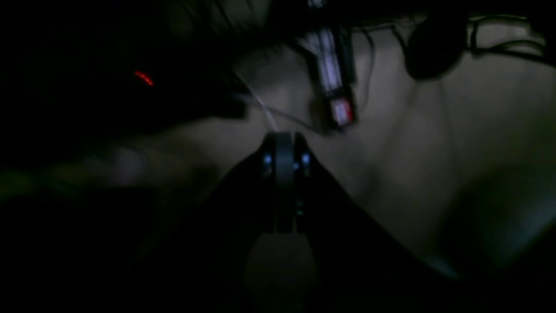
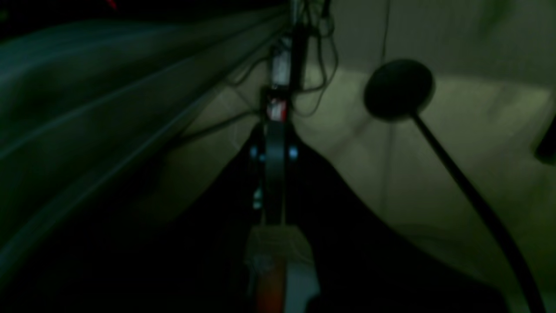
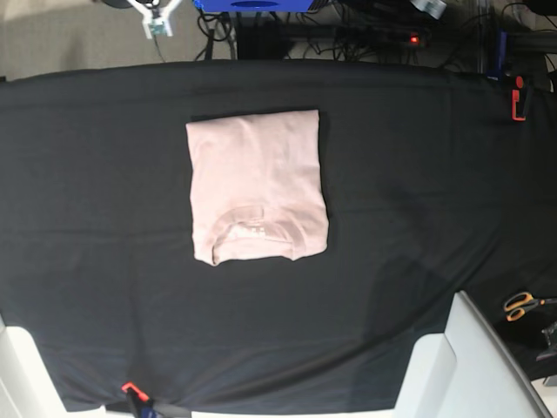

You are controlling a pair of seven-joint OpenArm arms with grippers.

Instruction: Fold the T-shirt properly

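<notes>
The pale-pink T-shirt (image 3: 258, 183) lies folded into a compact rectangle on the black cloth (image 3: 418, 192), left of the table's middle, with its ribbed neckline (image 3: 248, 225) towards the near edge. My left gripper (image 1: 284, 143) shows in the dark left wrist view with its fingers pressed together and nothing between them. My right gripper (image 2: 275, 143) looks the same in the right wrist view. Both wrist views show floor and cables, not the shirt. In the base view only white arm parts show, at the bottom right (image 3: 470, 366) and bottom left (image 3: 19, 374), well away from the shirt.
Orange-handled scissors (image 3: 522, 305) lie at the right edge. A red clamp (image 3: 519, 97) sits at the far right corner and an orange clip (image 3: 130, 388) at the near edge. Cables and boxes lie beyond the far edge.
</notes>
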